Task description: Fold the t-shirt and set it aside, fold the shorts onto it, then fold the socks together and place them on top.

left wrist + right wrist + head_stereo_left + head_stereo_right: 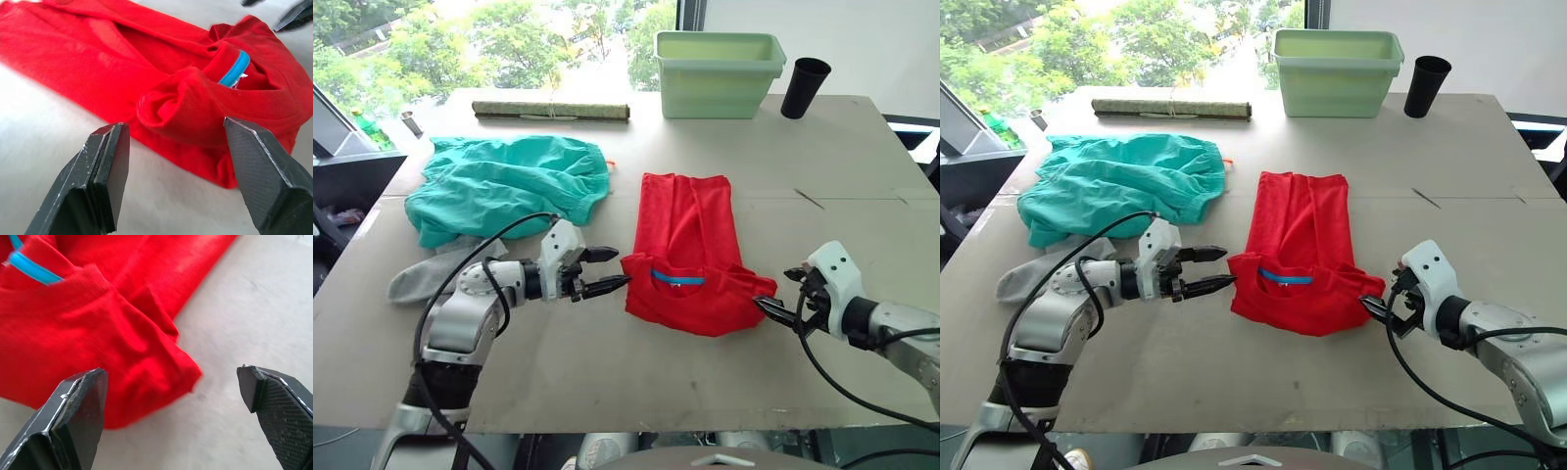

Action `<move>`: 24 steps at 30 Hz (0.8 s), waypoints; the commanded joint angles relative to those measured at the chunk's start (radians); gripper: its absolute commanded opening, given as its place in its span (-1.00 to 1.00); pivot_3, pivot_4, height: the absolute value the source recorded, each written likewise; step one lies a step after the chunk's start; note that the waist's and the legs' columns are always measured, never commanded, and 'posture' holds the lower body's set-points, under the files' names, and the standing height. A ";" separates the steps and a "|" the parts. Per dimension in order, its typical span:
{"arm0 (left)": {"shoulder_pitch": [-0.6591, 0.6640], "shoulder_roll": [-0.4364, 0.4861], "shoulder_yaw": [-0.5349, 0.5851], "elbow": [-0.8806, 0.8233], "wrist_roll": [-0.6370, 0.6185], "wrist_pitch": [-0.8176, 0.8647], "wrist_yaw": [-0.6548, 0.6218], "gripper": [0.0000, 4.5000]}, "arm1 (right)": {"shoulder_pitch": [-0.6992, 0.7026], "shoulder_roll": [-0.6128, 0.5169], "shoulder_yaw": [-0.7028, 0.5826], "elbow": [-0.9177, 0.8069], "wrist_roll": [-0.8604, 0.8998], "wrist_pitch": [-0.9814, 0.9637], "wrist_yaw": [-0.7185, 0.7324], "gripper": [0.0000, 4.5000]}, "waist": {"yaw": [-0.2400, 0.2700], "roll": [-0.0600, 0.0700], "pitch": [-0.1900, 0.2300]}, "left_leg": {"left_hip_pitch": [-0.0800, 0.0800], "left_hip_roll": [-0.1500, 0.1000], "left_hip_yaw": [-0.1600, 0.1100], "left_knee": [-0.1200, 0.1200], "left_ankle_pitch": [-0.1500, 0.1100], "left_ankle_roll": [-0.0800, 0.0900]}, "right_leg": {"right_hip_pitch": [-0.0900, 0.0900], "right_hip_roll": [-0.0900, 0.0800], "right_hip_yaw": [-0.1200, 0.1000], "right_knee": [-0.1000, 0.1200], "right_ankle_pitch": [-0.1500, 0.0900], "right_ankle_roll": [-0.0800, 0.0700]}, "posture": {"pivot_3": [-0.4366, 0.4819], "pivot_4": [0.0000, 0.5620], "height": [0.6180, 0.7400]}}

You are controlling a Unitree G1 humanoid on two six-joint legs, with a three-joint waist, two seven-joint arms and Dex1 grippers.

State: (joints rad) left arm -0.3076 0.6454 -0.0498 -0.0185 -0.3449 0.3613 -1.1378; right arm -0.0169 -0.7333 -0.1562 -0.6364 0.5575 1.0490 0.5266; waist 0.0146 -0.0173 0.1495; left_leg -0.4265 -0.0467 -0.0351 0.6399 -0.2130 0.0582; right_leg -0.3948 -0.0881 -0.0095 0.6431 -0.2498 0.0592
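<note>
The red t-shirt (pixel 687 250) lies partly folded in the middle of the table, its blue collar band toward me. My left gripper (pixel 602 269) is open at the shirt's near left corner, fingertips just short of the cloth. At the near right corner my right gripper (pixel 781 291) is open too, right beside the folded edge (pixel 161 357). The teal shorts (pixel 504 184) lie crumpled at the far left. A grey sock (pixel 426 272) sticks out from under them, behind my left arm.
A pale green tub (pixel 717 72) and a black cup (pixel 803 87) stand at the table's far edge. A rolled mat (pixel 551 111) lies at the far left. Bare table (pixel 607 372) stretches between me and the shirt.
</note>
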 commanded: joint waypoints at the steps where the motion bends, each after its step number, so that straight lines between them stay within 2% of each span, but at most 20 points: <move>1: -0.063 -0.019 -0.038 0.073 0.023 -0.044 -0.029 0.48 | -0.069 -0.005 0.038 0.071 0.011 0.031 0.017 0.98 | -0.001 0.000 0.000 | 0.000 0.000 0.000 0.000 0.000 0.000 | 0.000 0.000 0.000 0.000 0.000 0.000 | -0.05 -0.47 0.85; 3: -0.078 -0.018 -0.052 0.100 0.023 -0.053 -0.052 0.48 | -0.100 0.002 0.065 0.096 0.010 0.036 0.022 0.98 | -0.003 0.000 0.000 | 0.000 0.000 0.000 0.000 0.000 0.000 | 0.000 0.001 0.000 0.000 0.000 0.000 | -0.05 -0.47 0.85; 4: -0.085 -0.017 -0.060 0.114 0.028 -0.062 -0.061 0.48 | -0.116 0.007 0.074 0.106 0.017 0.049 0.023 0.87 | -0.003 0.000 0.000 | 0.000 0.000 0.000 0.000 0.000 0.000 | 0.000 0.001 0.000 0.000 0.000 0.000 | -0.05 -0.47 0.85; 6: -0.099 -0.022 -0.071 0.142 0.032 -0.066 -0.073 0.23 | -0.139 0.008 0.101 0.125 0.019 0.067 0.028 0.61 | -0.003 0.000 0.000 | -0.001 0.000 0.000 -0.001 0.000 0.000 | 0.000 0.001 0.000 0.000 0.000 0.000 | -0.05 -0.47 0.85; 7: -0.105 -0.024 -0.079 0.155 0.036 -0.070 -0.080 0.08 | -0.144 0.001 0.117 0.132 0.011 0.066 0.032 0.37 | -0.002 0.000 0.000 | -0.001 0.000 0.000 -0.001 0.000 0.000 | 0.000 0.001 0.000 0.000 0.000 0.000 | -0.05 -0.47 0.85; 8: -0.108 -0.024 -0.084 0.163 0.036 -0.071 -0.089 -0.17 | -0.147 -0.001 0.123 0.133 0.008 0.064 0.033 0.10 | -0.002 0.000 0.000 | -0.001 0.000 0.000 -0.001 0.000 0.000 | 0.000 0.001 -0.001 0.000 0.000 0.000 | -0.05 -0.47 0.85; 9: -0.111 -0.028 -0.083 0.170 0.032 -0.071 -0.091 -0.29 | -0.150 0.001 0.121 0.130 0.013 0.066 0.034 -0.02 | -0.002 0.000 0.000 | -0.001 0.000 0.000 0.000 0.000 0.000 | 0.000 0.001 -0.001 0.000 0.000 0.000 | -0.05 -0.47 0.85; 10: -0.115 -0.034 -0.077 0.174 0.022 -0.063 -0.092 -0.55 | -0.151 0.001 0.115 0.124 0.016 0.064 0.034 -0.27 | -0.001 0.000 0.000 | -0.001 0.000 0.000 0.000 0.000 0.000 | 0.000 0.001 -0.001 0.000 0.000 0.000 | -0.05 -0.47 0.85; 12: -0.117 -0.038 -0.057 0.164 -0.010 -0.032 -0.098 -0.93 | -0.153 0.005 0.092 0.105 0.027 0.067 0.029 -0.69 | 0.000 0.000 0.000 | -0.002 0.000 0.000 0.000 0.000 0.000 | 0.000 0.000 -0.001 0.000 0.000 0.000 | -0.05 -0.47 0.85; 13: -0.118 -0.037 -0.044 0.156 -0.027 -0.014 -0.100 -1.00 | -0.154 0.007 0.075 0.093 0.035 0.068 0.027 -0.93 | 0.000 0.000 0.000 | -0.002 0.000 -0.001 0.001 0.000 0.000 | 0.000 0.000 -0.001 0.000 0.000 0.001 | -0.05 -0.47 0.85; 20: -0.126 0.001 0.071 0.088 -0.163 0.173 -0.069 -1.00 | -0.136 0.012 -0.035 -0.036 0.118 0.030 0.050 -0.97 | -0.003 0.000 0.000 | -0.001 0.001 -0.001 0.001 0.000 0.000 | 0.000 0.001 -0.001 0.001 0.000 0.001 | -0.05 -0.47 0.85; 24: -0.248 -0.029 0.062 0.185 -0.080 0.083 0.005 -1.00 | -0.276 0.031 0.017 0.061 0.071 0.003 0.004 -0.97 | -0.001 0.000 0.000 | -0.001 0.001 -0.001 0.002 0.000 0.000 | 0.000 0.001 -0.002 0.001 0.000 0.001 | -0.05 -0.47 0.85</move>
State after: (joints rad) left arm -0.5135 0.6216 -0.0030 0.1655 -0.4461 0.4908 -1.1582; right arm -0.2570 -0.7011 -0.1404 -0.5849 0.6502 1.0838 0.5460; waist 0.0132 -0.0174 0.1499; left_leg -0.4280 -0.0463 -0.0363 0.6445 -0.2130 0.0585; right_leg -0.3949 -0.0861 -0.0117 0.6445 -0.2494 0.0600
